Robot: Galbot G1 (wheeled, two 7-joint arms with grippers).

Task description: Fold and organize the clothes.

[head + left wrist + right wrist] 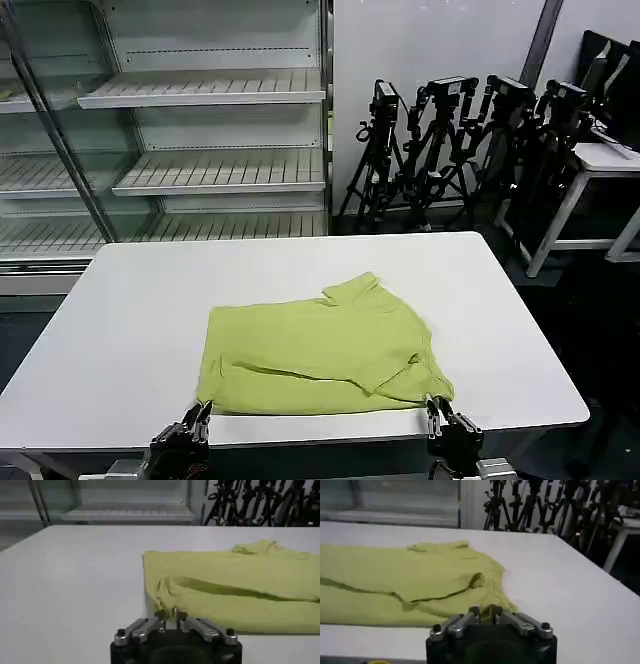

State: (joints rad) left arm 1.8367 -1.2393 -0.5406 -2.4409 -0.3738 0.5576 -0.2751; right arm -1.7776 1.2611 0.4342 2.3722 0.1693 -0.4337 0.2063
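T-shirt (325,352) lies partly folded on white tabletop (130,320) near its front edge; left gripper (196,417) and right gripper (437,412) both open, empty, at its 2 near corners; next fold likely needs jaws closed to pinch hem

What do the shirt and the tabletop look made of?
Shirt: thin soft fabric, likely a cotton knit, matte lime; it lies limp with soft folds and creases. Tabletop: smooth hard white surface, perhaps laminate, with a faint sheen; the core cannot be told.
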